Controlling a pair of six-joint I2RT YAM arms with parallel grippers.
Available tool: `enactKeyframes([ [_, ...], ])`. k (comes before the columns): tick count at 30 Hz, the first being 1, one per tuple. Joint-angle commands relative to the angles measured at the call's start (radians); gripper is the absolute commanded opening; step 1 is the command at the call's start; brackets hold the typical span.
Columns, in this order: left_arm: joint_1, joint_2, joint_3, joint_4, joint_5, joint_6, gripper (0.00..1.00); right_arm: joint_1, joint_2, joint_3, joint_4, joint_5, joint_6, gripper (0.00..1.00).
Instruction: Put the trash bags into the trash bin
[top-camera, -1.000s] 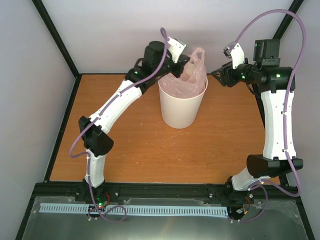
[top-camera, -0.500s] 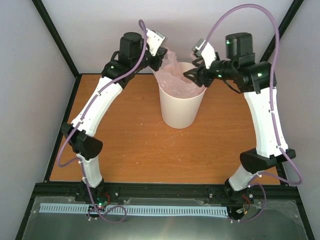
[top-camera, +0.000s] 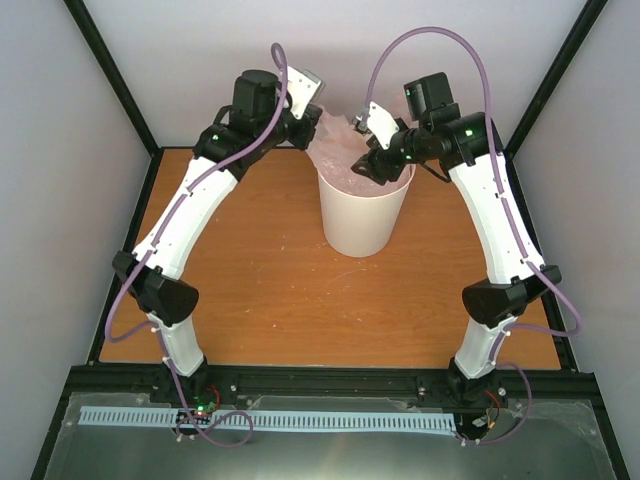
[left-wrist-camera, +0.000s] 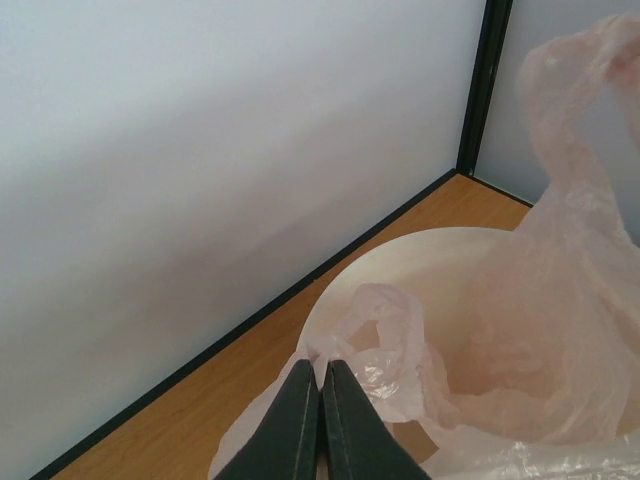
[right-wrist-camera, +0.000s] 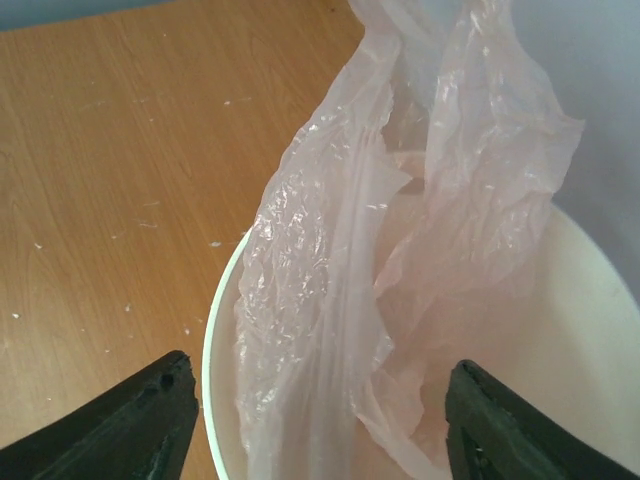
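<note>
The left gripper (left-wrist-camera: 321, 368) pinches the pink trash bag (right-wrist-camera: 330, 250) at the far left rim of the white trash bin (top-camera: 362, 225), likely to hold it up. The right gripper (right-wrist-camera: 318, 378) gapes wide around the bag's top.

The wide-spread right hand (right-wrist-camera: 318, 372) flanks the pink bag (right-wrist-camera: 330, 250) in the white bin (right-wrist-camera: 598, 300).
</note>
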Motion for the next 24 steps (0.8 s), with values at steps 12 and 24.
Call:
enactKeyframes([
  [12, 0.04, 0.104, 0.116, -0.017, 0.098, -0.054, 0.01, 0.007, 0.018, -0.047, -0.036, 0.035, -0.057, 0.34],
  [24, 0.041, 0.071, 0.131, -0.023, 0.13, -0.017, 0.01, 0.008, 0.006, -0.067, -0.037, 0.062, -0.071, 0.37],
])
